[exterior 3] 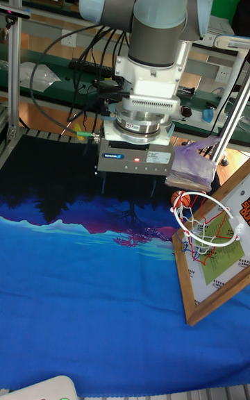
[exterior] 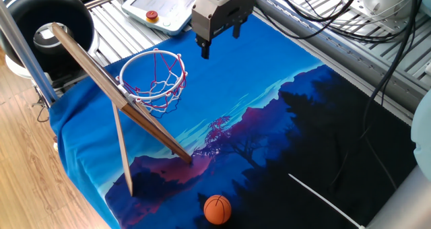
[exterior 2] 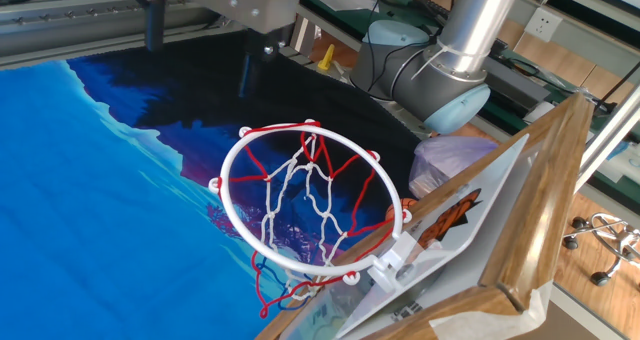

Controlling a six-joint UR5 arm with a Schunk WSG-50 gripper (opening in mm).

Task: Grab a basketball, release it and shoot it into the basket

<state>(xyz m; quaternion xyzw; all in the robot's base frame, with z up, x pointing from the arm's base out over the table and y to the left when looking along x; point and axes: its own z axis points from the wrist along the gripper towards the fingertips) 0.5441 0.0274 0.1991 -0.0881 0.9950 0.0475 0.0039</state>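
Hanging above the far edge of the blue landscape cloth, the gripper is pointing its two dark fingers downward, spread apart with nothing between them. One fixed view is showing the basketball lying on the cloth at its near edge, well apart from the gripper and almost the whole cloth away from it. In the tall fixed view the ball is showing too, by the hoop's rim.

The basket is standing just beside the gripper in that same view, its white ring and red-and-white net jutting from a slanted wooden backboard propped by a thin wooden leg. The other fixed view is looking down through the ring, showing the net's weave and a picture on the backboard's face, while the gripper's fingers are hanging beyond the rim. The tall fixed view is facing the arm head-on, showing the grey wrist joints and the gripper body over the dark band of the cloth, with the hoop off to one side.

Behind the cloth, a black round tub, a teach pendant with a small red button and bundles of black cables are resting on a slatted metal tabletop. A wooden floor is showing beside the table.
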